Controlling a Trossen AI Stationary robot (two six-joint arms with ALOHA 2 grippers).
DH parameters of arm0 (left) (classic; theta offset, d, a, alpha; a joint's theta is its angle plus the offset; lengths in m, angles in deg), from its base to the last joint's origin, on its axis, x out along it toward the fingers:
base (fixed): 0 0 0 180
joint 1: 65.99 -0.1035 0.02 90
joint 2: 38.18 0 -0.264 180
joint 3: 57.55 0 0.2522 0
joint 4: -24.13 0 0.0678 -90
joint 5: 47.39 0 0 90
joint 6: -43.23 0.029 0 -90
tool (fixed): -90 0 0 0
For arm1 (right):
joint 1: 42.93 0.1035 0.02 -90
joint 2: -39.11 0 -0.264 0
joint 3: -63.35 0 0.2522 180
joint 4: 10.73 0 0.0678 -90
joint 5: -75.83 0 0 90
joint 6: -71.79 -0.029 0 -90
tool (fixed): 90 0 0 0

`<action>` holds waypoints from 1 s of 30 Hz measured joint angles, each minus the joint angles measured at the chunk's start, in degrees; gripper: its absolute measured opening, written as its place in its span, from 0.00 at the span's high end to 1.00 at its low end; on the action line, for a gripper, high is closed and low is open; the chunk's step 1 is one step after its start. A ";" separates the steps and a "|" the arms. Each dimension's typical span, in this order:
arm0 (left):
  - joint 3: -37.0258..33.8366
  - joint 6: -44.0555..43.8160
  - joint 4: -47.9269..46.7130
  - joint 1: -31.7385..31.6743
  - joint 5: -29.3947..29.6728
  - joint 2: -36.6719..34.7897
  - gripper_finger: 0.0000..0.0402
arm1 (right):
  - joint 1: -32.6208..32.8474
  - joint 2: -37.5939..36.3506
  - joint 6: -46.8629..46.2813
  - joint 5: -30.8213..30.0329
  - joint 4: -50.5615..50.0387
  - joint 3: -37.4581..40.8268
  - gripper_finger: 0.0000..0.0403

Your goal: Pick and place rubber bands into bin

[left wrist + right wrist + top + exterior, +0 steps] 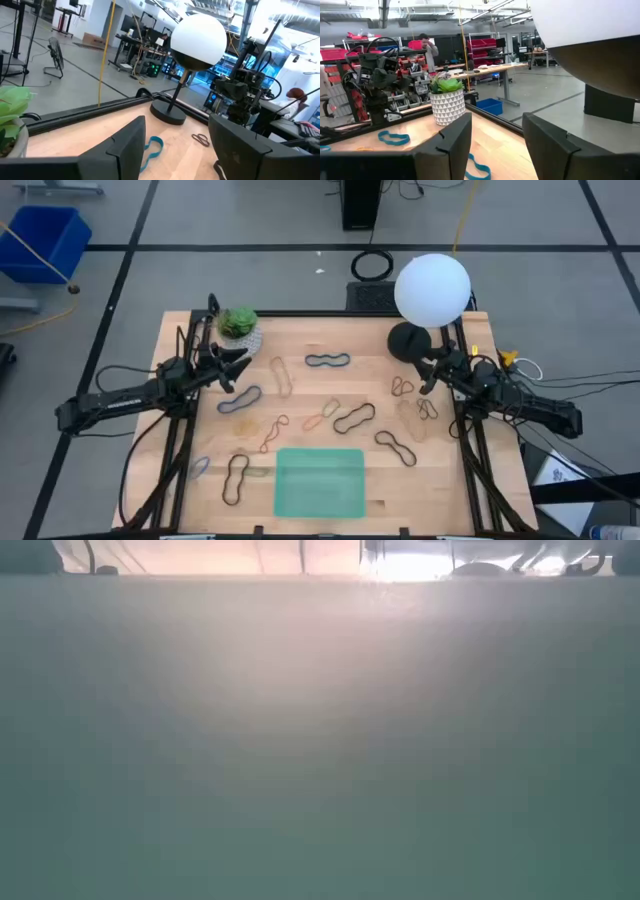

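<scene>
Two dark robot arms are hovering over a wooden table (300, 350) strewn with rubber bands (330, 415), seen from overhead. The left gripper (238, 367) is hanging above the table's far left part, just beside a small potted plant (238, 323), with its two fingers (127, 147) standing spread and nothing between them. The right gripper (428, 375) is waiting above the far right part, near the black base of a white globe lamp (432, 288); its jaws are likewise standing apart and empty.

The bands are lying loose across the middle of the table, from the left edge to the right: black peanut-shaped loops, a blue one, orange, red and tan ones. None is resting in the green tray (320, 482), which is sitting at the near edge, about midway between the two arms. A blue loop (152, 149) is showing just ahead of the left arm's fingers, and another blue band (394, 138) is lying on the wood beyond the right arm's. The table-level camera is showing only a blurred green haze.
</scene>
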 joint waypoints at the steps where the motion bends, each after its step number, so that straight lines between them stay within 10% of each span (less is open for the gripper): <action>1: 0.01 0.00 -0.01 0.01 -0.02 0.00 0.44 | 0.00 0.00 -0.02 0.02 0.00 0.00 0.58; 30: 0.01 0.01 -0.01 0.00 -0.02 0.01 0.44 | 0.02 0.01 -0.02 0.01 0.00 -0.01 0.58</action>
